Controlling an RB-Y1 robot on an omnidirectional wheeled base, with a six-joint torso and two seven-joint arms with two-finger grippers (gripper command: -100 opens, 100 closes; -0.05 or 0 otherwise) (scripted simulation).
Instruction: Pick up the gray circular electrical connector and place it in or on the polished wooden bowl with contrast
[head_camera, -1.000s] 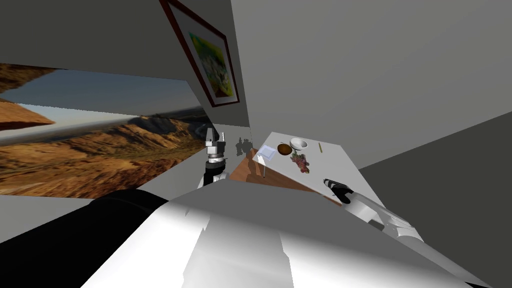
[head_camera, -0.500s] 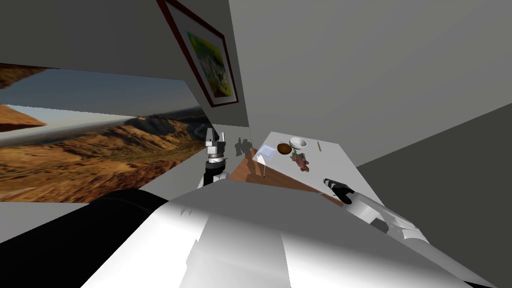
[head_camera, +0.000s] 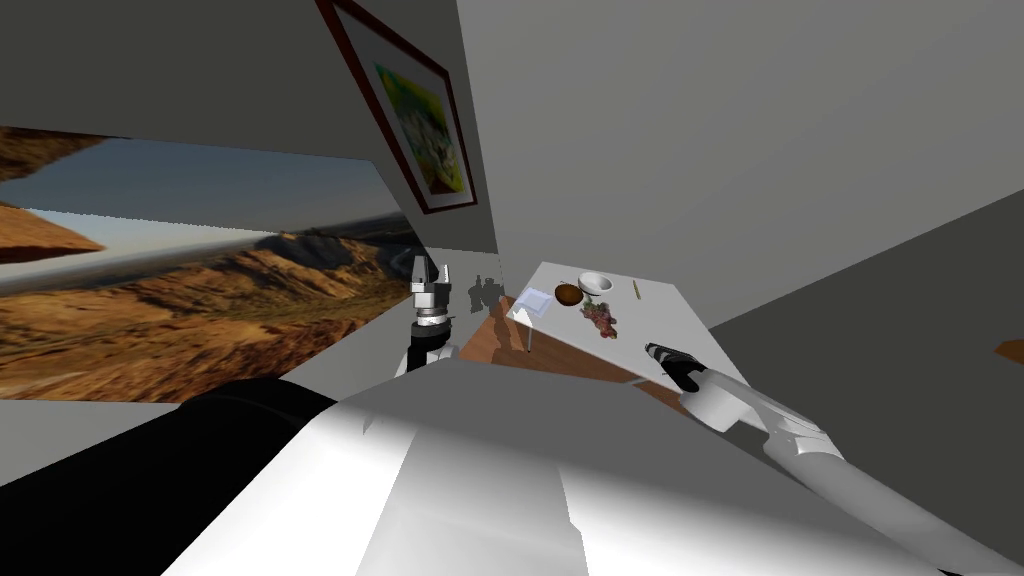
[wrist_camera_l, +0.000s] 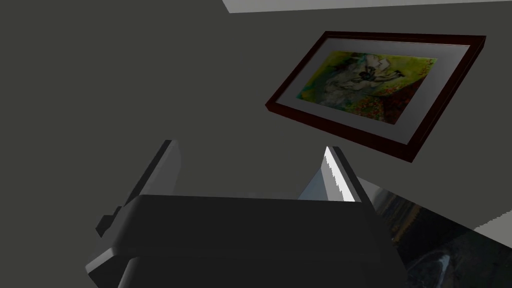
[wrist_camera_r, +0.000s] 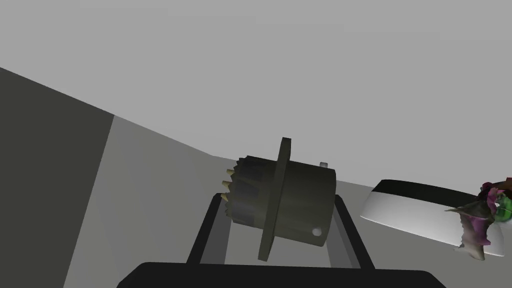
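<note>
While over the table (head_camera: 672, 312), dark connector (wrist_camera_r: 300, 205) pinched by right gripper (wrist_camera_r: 278, 197); left gripper (wrist_camera_l: 250, 146) spread.

White right forearm (head_camera: 800, 445), black wrist; left wrist (head_camera: 432, 318) grey, ringed; jaws thin blades.

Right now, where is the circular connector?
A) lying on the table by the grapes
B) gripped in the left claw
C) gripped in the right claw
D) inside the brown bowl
C: the right wrist view shows the dark connector pressed between the two fingers of the right claw.
</note>
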